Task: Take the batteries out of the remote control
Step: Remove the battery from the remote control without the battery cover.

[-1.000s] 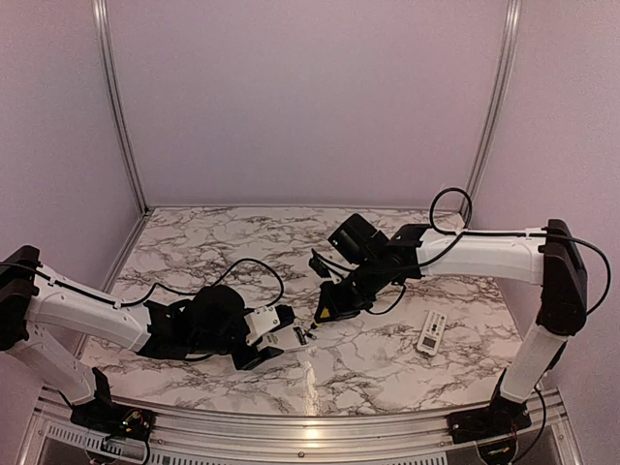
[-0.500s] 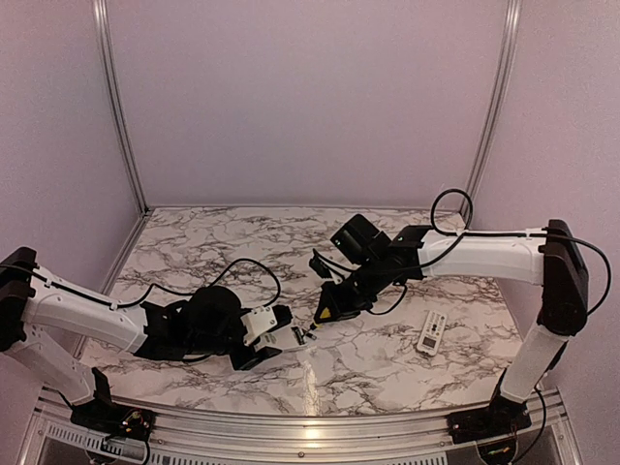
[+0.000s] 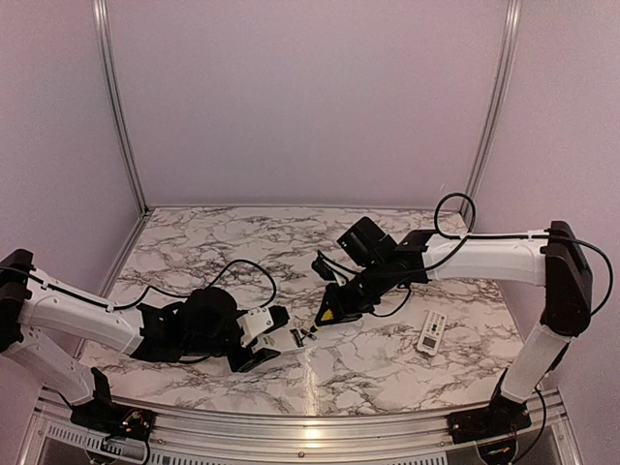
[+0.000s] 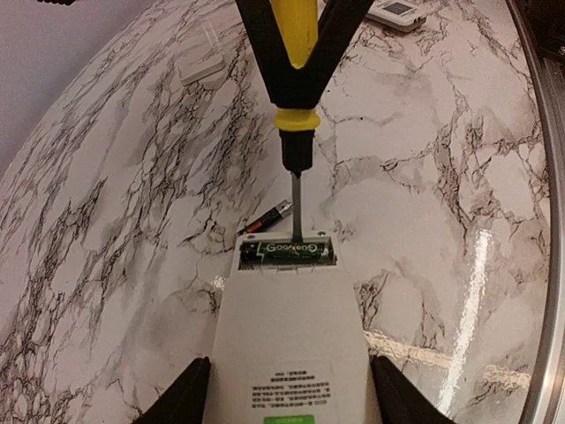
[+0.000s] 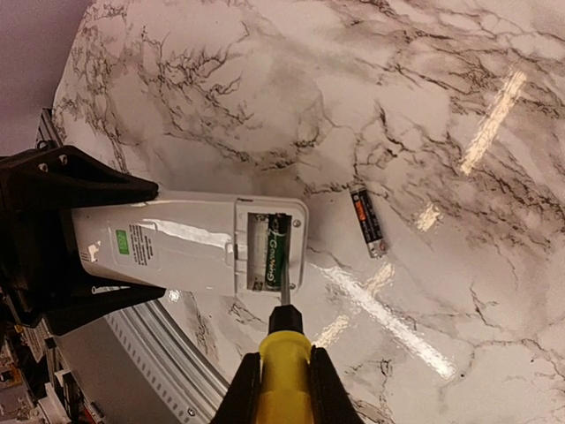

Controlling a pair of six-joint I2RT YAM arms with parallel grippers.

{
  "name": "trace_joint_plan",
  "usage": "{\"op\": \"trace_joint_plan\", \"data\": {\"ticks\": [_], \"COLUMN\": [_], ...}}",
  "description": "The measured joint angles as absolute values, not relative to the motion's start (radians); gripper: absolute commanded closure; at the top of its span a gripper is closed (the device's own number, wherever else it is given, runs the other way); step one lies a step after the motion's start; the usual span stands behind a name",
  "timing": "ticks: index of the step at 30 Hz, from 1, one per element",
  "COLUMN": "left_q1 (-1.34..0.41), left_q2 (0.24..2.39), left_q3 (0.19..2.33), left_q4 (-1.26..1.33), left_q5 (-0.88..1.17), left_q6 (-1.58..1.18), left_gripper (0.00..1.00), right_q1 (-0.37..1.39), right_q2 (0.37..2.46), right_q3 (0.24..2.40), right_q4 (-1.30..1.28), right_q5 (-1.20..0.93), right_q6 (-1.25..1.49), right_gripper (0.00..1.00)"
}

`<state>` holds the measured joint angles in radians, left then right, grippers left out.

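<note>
- The seated battery (image 4: 287, 251), dark with green lettering, lies in the open compartment (image 5: 267, 250) at the end of the remote control (image 4: 291, 344). Its long axis runs crosswise to the remote's length, roughly near to far in the scene.
- The loose battery (image 4: 267, 215) lies flat on the bench (image 3: 387, 373) just beyond that open end. It is clear of the remote and slants at a slight angle to the seated one.
- The remote control is white and lies back side up. Its long axis runs left to right, with the open end to the right, near the middle of the bench.
- The left pincer (image 4: 290, 364) pinches the remote across its width, one black finger on each long edge.
- The right pincer (image 5: 282, 382) is pressed together on the yellow handle of a screwdriver (image 4: 296, 132). The tool slants down from the far right, with its tip inside the compartment against the seated battery.
- A small flat grey cover plate (image 4: 202, 67) lies on the bench well beyond the remote.
- A second remote (image 3: 431, 331), white, lies to the right, near the right arm's upright.
- The bench is glossy white marble with dark veins and bright glare streaks. Plain lilac walls (image 3: 310, 97) and aluminium frame posts (image 3: 114, 107) enclose it.
</note>
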<state>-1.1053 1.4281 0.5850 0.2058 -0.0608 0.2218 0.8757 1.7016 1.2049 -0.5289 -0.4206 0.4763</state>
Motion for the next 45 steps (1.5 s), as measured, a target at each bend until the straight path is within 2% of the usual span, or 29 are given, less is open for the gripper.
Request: {"op": "trace_joint_plan", "data": {"ticks": [45], "left_q1": [-1.106], "left_q2": [1.375], "left_q3": [0.493], "left_q4": [0.34], "left_q5": [-0.038], "left_q6": [0.06], "left_gripper": [1.0], "right_q1": [0.765], "right_q2": [1.65], "right_q3": [1.014], "right_q4": [-0.271], "right_q5": [-0.673], "right_q6": [0.585], "right_gripper": [1.0]}}
